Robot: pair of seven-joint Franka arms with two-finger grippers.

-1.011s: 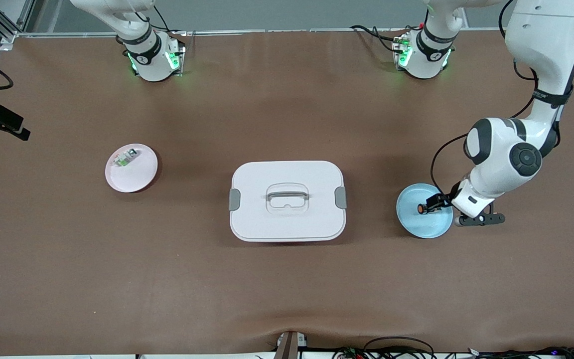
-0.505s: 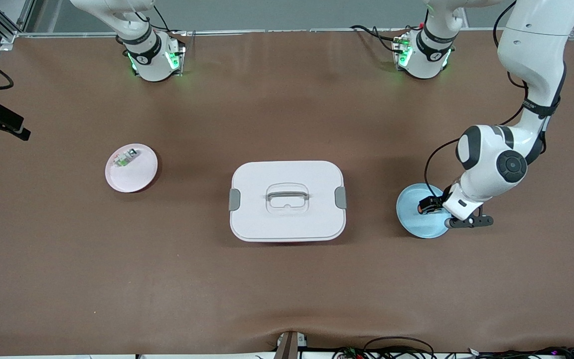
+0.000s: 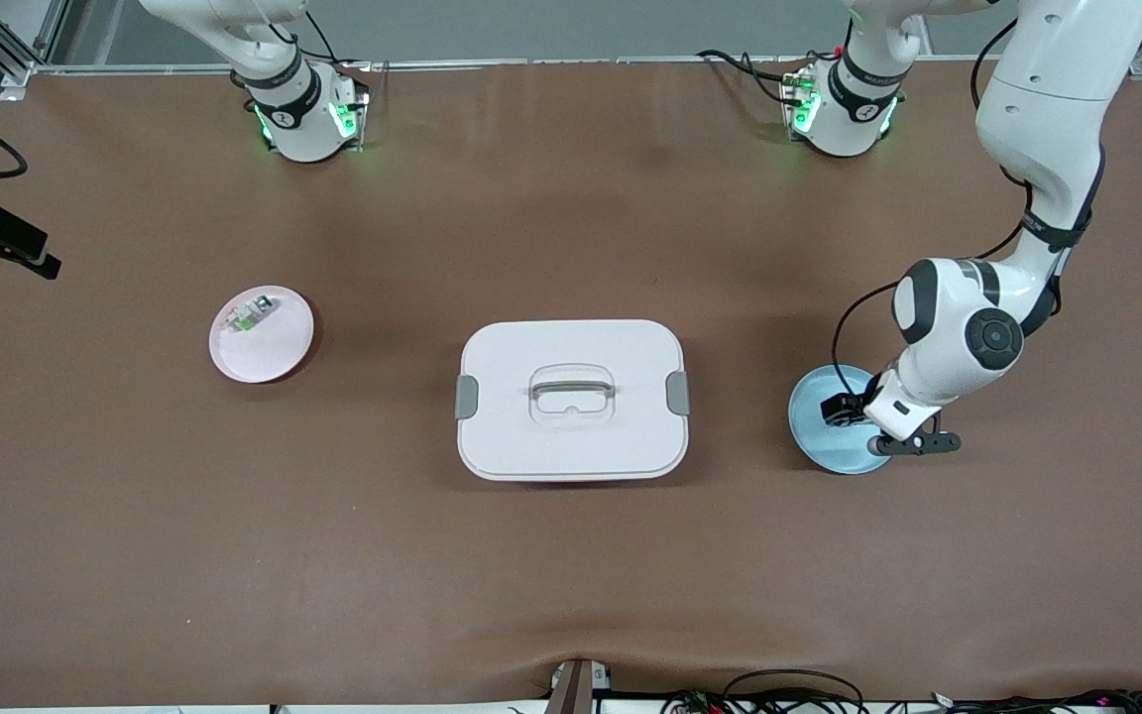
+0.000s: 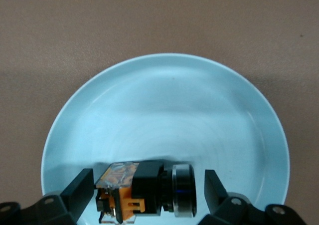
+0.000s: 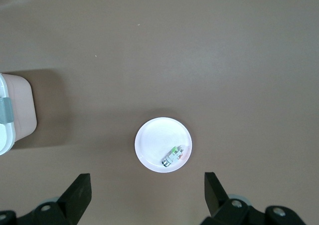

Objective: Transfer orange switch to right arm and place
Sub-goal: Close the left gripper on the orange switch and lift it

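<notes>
The left gripper [image 4: 144,187] is down at the blue plate [image 4: 164,100], fingers apart, not yet clamped; the orange switch [image 4: 147,190] lies on its side on that plate between them, long axis running finger to finger; the right gripper [image 5: 144,192], spread and empty, waits high over the pink plate [image 5: 163,150]; no writing is legible.

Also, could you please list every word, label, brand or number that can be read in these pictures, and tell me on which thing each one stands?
No text can be read in any view.
Right arm black band: white marks, too small to read.
Left arm black band: white lettering, too small to read.
Orange switch: orange marks on its body, not legible as text.
White lidded box, blue plate, pink plate: no markings visible.
</notes>
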